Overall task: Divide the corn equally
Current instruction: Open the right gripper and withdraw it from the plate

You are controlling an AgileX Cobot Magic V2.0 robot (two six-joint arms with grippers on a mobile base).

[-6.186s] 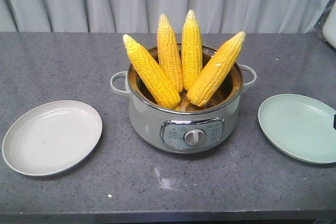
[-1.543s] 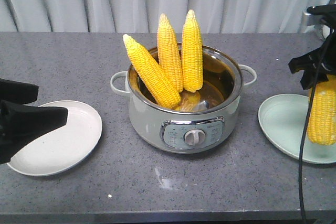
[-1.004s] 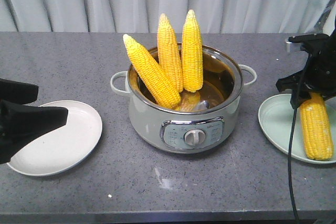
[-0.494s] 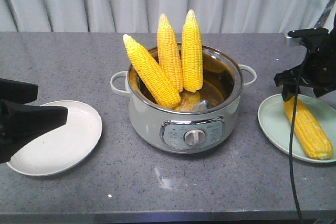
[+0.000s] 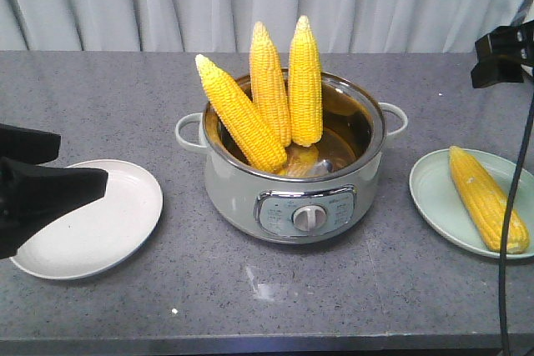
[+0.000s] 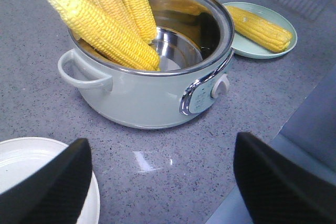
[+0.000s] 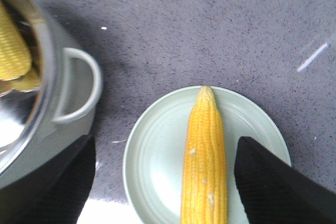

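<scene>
Corn (image 5: 305, 81), knobbly yellow cobs: three lean in the steel-lined pot (image 5: 238, 193), we see one on the right mint-green plate (image 5: 434, 198); left gripper (image 6: 163, 182), right gripper (image 7: 165, 182) both gape.

The pot (image 5: 238, 198) had a smooth, glossy body with a pale, enamel-like coat. Its inner bowl (image 6: 176, 51) was polished metal, mirror-bright, and a chrome trim (image 6: 185, 99) framed the dial. The counter (image 5: 125, 106) looked like speckled grey stone with a faint sheen (a patch of light lay on it). The white plate (image 5: 108, 223) and the green plate (image 5: 438, 198) were smooth, with a soft satin finish. The corn (image 5: 488, 199) was pebbly and waxy. The curtain (image 5: 167, 2) was matt cloth.
</scene>
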